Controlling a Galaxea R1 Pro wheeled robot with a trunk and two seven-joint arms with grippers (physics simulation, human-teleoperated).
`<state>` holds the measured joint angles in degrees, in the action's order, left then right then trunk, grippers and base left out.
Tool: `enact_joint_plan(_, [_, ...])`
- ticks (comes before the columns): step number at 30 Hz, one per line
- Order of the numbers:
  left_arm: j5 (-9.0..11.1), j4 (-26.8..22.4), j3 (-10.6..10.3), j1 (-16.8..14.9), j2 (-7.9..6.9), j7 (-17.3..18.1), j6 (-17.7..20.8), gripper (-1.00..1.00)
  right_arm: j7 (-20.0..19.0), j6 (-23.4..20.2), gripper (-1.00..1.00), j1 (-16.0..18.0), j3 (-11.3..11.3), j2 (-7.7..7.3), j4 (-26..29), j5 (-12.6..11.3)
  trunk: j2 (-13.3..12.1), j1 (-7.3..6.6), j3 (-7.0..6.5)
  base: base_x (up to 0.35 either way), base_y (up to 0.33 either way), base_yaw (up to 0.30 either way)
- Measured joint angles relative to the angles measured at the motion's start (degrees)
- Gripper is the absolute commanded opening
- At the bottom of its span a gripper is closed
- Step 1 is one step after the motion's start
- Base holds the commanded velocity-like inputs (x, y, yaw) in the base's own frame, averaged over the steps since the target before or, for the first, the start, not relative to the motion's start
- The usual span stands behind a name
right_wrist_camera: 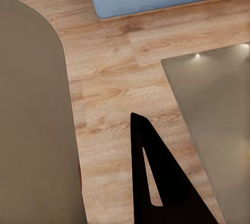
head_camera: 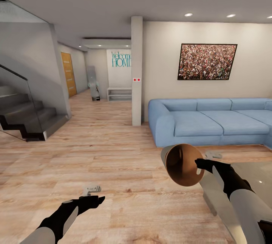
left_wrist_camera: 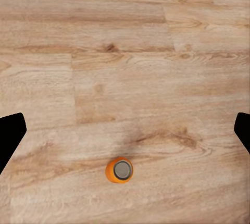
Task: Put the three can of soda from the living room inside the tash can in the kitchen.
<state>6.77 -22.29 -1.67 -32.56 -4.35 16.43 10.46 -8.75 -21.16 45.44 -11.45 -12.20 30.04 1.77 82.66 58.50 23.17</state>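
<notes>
Teal lettering on the far hallway wall reads "Welcome" above "HOME"; the last letters of both words are cut off by the pillar in front. No other writing can be read.

Round bin: pale grey-beige outside, glossy coppery-brown inside. Small cylindrical can, lower centre: orange body, silvery top. Fabric sofa, right: light blue. Plank floor: light wood grain. Door, upper left: orange-brown.
</notes>
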Motion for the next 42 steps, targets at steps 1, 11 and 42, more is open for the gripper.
enact_joint_plan(1, [-0.02,0.01,0.00,-0.01,0.01,0.00,-0.19,1.00,-0.01,0.00,-1.00,0.01,0.01,0.00,0.01,-0.02,0.40,0.22,0.18,0.000,0.000,0.000])
enact_joint_plan(11, [-0.18,0.04,-0.08,-0.01,0.04,0.09,-1.94,1.00,-0.10,-0.07,-1.00,0.05,-0.13,-0.69,0.68,-0.03,4.41,2.42,1.97,0.000,0.000,0.000])
enact_joint_plan(42, [-0.27,0.05,-0.15,0.04,0.05,0.01,-2.97,1.00,-0.62,-2.32,-1.00,-0.02,-0.23,-0.49,2.41,-0.29,16.85,9.22,7.54,0.000,0.000,0.000])
